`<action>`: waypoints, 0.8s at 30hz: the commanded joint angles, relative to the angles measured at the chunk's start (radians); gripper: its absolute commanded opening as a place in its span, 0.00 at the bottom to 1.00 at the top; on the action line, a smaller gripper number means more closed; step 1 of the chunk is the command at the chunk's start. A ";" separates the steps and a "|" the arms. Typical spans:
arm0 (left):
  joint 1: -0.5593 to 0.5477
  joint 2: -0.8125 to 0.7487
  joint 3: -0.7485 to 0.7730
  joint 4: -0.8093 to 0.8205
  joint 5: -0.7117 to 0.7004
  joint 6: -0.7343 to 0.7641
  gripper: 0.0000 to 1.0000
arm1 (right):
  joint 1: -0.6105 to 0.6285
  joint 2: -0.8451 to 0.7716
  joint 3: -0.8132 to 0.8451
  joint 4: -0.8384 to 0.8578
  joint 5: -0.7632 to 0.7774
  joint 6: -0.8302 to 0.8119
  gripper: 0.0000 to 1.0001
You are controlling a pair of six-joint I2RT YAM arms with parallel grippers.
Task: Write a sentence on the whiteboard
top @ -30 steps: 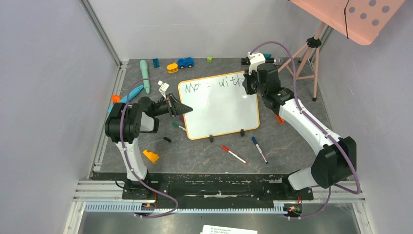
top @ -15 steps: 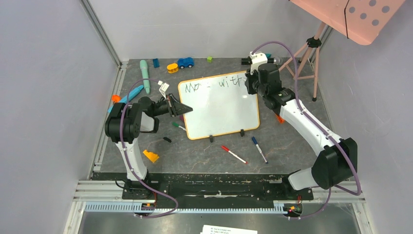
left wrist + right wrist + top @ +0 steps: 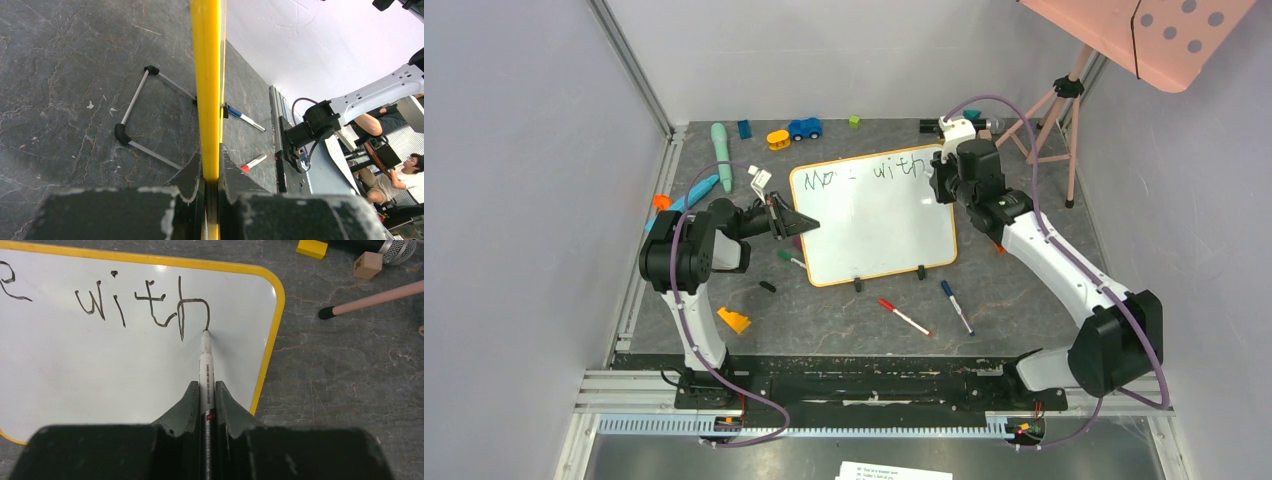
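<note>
My overhead camera looks down from above and behind (the near edge of the table [image 3: 824, 325] lies toward the bottom of its frame) and takes in the whole whiteboard [image 3: 874, 220] at centre. The left wrist camera sits tight against the board's frame, sighting along it. The right wrist camera looks down the marker [image 3: 206, 370], close over the board corner that the overhead view also shows.

The orange-framed white rectangular whiteboard [image 3: 874, 225] sits mid-table between the arms. The left gripper [image 3: 812, 224] clasps its left edge. At its far right corner, the right gripper [image 3: 942, 182] pinches a slim white marker [image 3: 205, 360], its tip touching the end of the dark wobbly sentence [image 3: 145, 305] along the far edge. A red-capped pen [image 3: 905, 317] and a blue-capped pen [image 3: 956, 306] lie before the board, and a blue toy car [image 3: 804, 128] lies behind it.
</note>
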 commanded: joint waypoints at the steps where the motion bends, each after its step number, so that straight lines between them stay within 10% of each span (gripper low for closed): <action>1: 0.001 0.000 0.005 0.066 -0.009 0.120 0.02 | -0.006 -0.025 -0.024 -0.003 -0.010 0.013 0.00; 24: 0.007 -0.021 -0.030 0.066 -0.037 0.135 0.02 | -0.005 -0.126 0.008 0.010 -0.190 0.091 0.00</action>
